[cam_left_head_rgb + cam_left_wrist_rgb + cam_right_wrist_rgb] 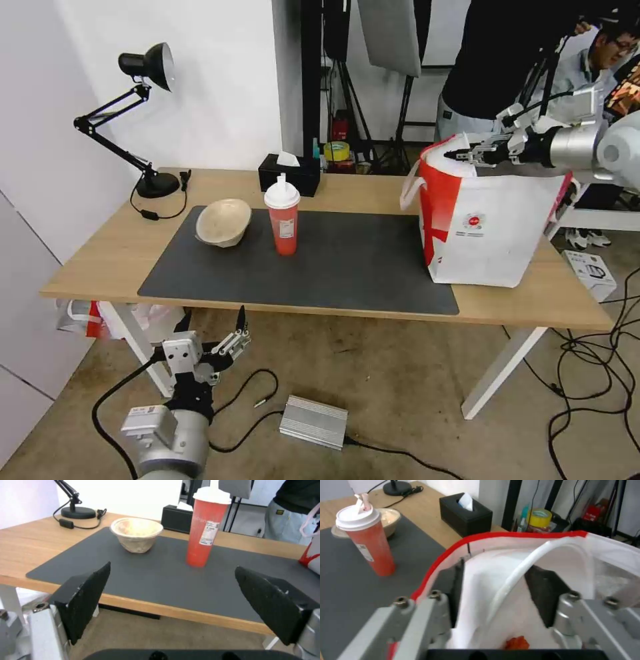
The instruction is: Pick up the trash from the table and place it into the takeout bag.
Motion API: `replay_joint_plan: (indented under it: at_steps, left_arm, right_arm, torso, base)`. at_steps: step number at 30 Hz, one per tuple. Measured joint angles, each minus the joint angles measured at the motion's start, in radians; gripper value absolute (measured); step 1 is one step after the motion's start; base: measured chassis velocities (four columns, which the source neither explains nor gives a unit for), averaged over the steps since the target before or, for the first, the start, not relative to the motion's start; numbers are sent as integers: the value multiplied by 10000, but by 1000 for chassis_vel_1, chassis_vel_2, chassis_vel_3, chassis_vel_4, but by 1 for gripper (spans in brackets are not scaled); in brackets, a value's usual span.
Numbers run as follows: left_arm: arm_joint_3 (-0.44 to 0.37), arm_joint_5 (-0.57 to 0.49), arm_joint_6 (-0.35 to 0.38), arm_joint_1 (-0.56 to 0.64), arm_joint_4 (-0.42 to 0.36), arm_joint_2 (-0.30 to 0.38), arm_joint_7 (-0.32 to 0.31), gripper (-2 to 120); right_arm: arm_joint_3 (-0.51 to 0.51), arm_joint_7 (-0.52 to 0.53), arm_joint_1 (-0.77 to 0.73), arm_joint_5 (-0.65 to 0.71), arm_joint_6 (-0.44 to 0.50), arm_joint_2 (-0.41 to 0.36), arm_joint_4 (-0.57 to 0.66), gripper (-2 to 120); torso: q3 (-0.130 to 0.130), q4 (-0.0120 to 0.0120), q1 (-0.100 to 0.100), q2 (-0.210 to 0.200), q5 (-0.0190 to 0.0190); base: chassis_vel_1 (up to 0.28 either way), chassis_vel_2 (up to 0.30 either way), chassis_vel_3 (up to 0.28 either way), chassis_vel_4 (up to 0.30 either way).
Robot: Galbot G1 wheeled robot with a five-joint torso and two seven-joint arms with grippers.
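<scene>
Head view, right arm: we saw the right gripper [460, 155] over the open top of the takeout bag [490, 227], its jaws spread and empty.
Head view, left arm: the left gripper [213, 327] hung below the near edge of the desk [93, 260], jaws spread, pointing up toward 12 o'clock.
Head view, trash: the red drink cup [283, 217] stood upright on the dark mat [347, 263], and the beige paper bowl [223, 222] lay tilted just beside it at 9 o'clock; the bag stood at the cup's 3 o'clock, well apart.
Left wrist view: between the spread jaws we saw the bowl [136, 533] at about 11 o'clock and the cup [206, 527] at about 12, its long axis vertical, both beyond the desk edge.
Right wrist view: the jaws stood spread either side of a white bowl's rim, holding nothing; that bowl with a red scrap [517, 642] seemed to lie inside the bag [460, 542], and the cup [368, 538] stood outside it.
Judgement: we reckoned the left arm nearer both remaining pieces, the bowl nearest.
</scene>
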Motion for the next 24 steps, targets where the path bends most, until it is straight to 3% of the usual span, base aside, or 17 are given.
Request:
replay_joint_plan:
  at_steps: [3, 6, 14, 24]
  left_arm:
    - [-3, -1, 0, 2, -1, 4, 0, 100]
    - [0, -7, 0, 7, -3, 13, 0, 100]
    - [10, -12, 0, 17, -13, 12, 0, 100]
    - [12, 22, 0, 68, -46, -22, -1, 100]
  right_arm:
    - [2, 9, 1, 2, 0, 7, -4, 53]
    - [4, 38, 32, 9, 1, 5, 8, 71]
    - [13, 71, 57, 23, 1, -18, 109, 99]
    - [77, 90, 73, 35, 0, -98, 325, 100]
  torso:
    - [0, 0, 0, 0, 0]
    - [0, 0, 0, 0, 0]
    - [1, 0, 0, 0, 0]
    - [0, 0, 0, 0, 0]
  base:
    - [0, 0, 0, 0]
    - [0, 0, 0, 0]
    - [0, 0, 0, 0]
    - [0, 0, 0, 0]
